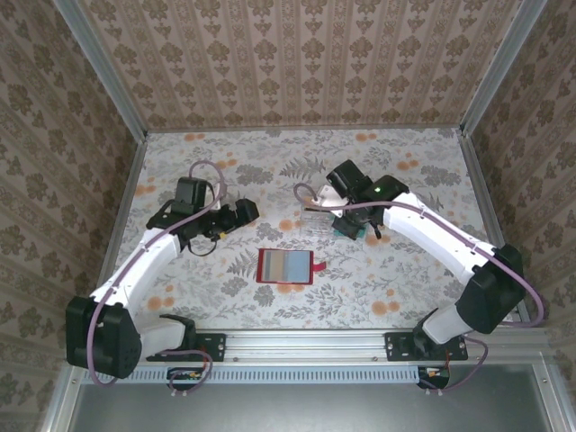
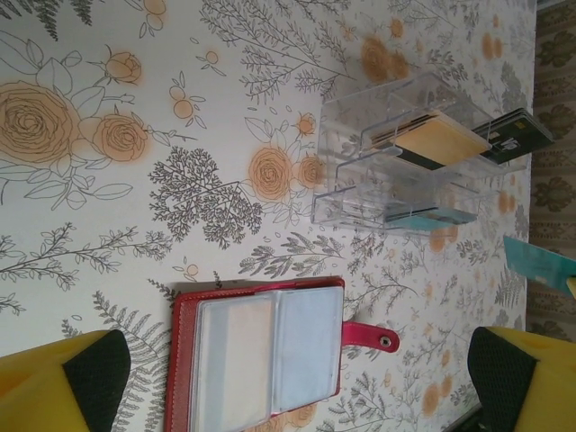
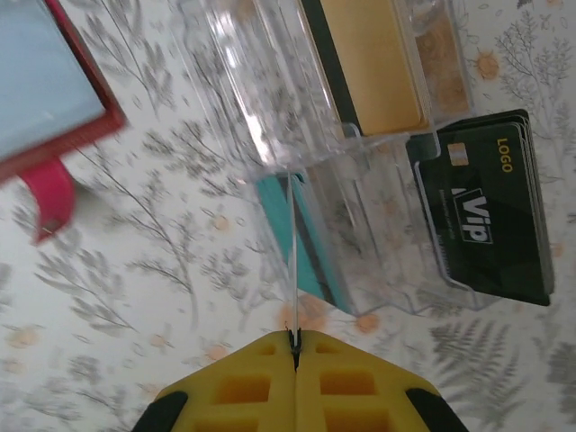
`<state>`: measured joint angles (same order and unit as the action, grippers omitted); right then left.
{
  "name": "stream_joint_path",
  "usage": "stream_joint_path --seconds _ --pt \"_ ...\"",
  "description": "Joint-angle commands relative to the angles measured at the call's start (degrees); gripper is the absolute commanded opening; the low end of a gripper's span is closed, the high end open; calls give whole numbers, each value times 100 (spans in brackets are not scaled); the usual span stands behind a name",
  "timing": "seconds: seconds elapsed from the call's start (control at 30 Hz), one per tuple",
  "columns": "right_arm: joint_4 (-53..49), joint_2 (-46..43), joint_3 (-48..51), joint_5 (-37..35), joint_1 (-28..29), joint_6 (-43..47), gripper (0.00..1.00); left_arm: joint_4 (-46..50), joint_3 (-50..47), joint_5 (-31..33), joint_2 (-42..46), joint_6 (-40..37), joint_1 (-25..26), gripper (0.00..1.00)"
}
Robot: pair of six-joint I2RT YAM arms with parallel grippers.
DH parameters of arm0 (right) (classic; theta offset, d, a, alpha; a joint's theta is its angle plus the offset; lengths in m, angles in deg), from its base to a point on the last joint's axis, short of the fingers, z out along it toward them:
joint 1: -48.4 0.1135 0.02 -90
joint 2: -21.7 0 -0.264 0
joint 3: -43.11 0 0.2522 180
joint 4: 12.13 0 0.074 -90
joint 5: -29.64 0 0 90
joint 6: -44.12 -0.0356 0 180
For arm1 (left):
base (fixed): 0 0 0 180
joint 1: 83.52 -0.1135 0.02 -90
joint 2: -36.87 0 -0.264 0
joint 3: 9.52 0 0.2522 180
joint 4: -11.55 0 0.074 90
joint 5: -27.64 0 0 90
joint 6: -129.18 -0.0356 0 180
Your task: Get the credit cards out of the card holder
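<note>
As left gripper point(image 1: 243, 212) gapes — right gripper point(image 3: 294, 340) pinches card point(image 2: 538, 261).

Top view looking down, wrist views close, sharing card holder point(image 2: 261, 360)

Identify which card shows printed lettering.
The black card sticking out of the clear organizer, marked VIP and LOGO; the tan-gold card and teal card beside it show none.
</note>
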<state>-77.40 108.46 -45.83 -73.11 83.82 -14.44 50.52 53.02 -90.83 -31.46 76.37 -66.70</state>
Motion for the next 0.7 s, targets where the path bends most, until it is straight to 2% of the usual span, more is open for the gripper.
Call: stream_joint_path --seconds 0.0,0.4,0.67 --pt "355 122 338 -818 59 1101 0 -58 -35 -35 127 -203 -100 100" --pt "1218 477 911 -589 53 1392 0 -48 -70 -61 132 -212 -258 100" --pt "1328 580 1116 -621 44 1399 0 -29 -116 -62 128 -217 -320 100"
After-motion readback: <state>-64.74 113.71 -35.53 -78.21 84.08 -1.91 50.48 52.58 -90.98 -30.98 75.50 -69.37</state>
